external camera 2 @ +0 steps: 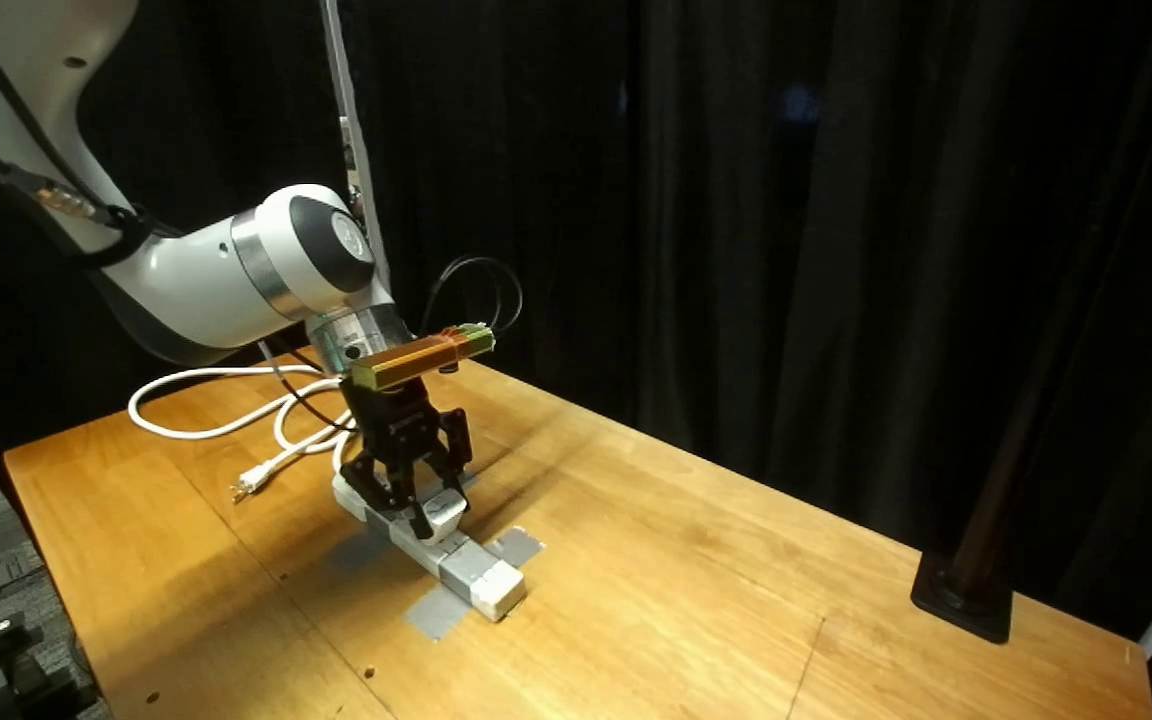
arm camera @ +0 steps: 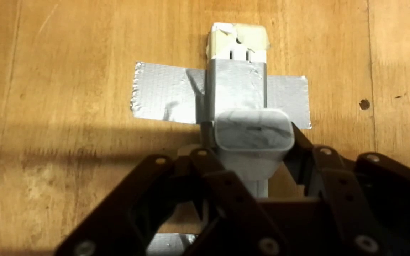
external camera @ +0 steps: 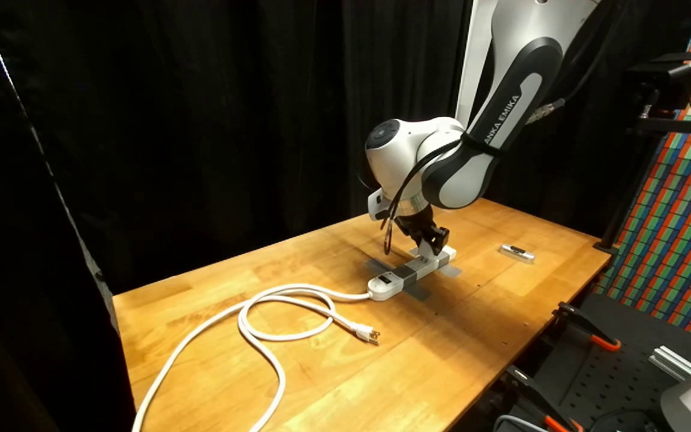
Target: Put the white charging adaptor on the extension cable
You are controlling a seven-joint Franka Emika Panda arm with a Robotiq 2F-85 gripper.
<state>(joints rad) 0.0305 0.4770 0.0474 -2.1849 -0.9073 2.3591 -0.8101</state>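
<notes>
- Lower left, in an exterior view: looped white cord (external camera: 288, 338), running off the frame's bottom edge.
- Below centre: its plug (external camera: 362, 330), prongs toward the right, on the table (external camera: 393, 375).
- Right of centre: strip (external camera: 425, 267), taped to the table.
- There too: gripper (external camera: 430, 245), clenched on the adaptor (external camera: 425, 249), over the strip; whether they touch, I cannot tell.
- Farther right: small silver-and-black block (external camera: 517, 254).

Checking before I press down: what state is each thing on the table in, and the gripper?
White charging adaptor: gripped over the extension cable; seating unclear.
Gripper: closed on the adaptor.
Extension cable: taped down, cord looped.
Cord plug: lying free, unplugged.
Small silver-and-black object: lying flat.
</notes>
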